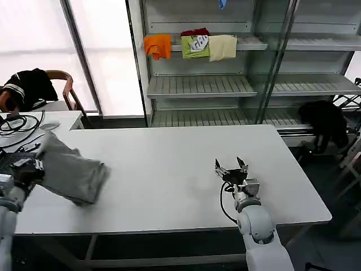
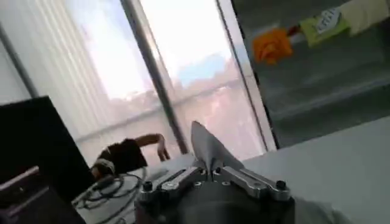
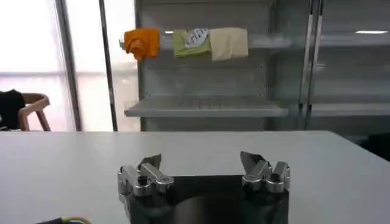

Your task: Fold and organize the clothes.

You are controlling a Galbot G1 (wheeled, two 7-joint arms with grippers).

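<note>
**Grey shirt gripped at the table's left edge**

A light grey shirt point(image 1: 70, 172) hangs above the left end of the white table point(image 1: 180, 186), near the front left corner, one end held up by the left gripper point(image 1: 25, 164). That gripper hangs at the left edge with its fingers closed on the cloth; in the left wrist view the left gripper point(image 2: 210, 170) has a peak of grey fabric point(image 2: 210, 146) rising from between its pinched fingers.

The right gripper point(image 1: 231, 168) hovers over the table's front part, right of the middle and well apart from the shirt. Its fingers stand wide apart with nothing between them, as the right wrist view also shows point(image 3: 204, 167).

Behind the far edge stands a metal shelf rack point(image 1: 197, 84), bearing small orange point(image 1: 158, 45), green point(image 1: 195, 46) and cream point(image 1: 223, 47) folded pieces.
</note>
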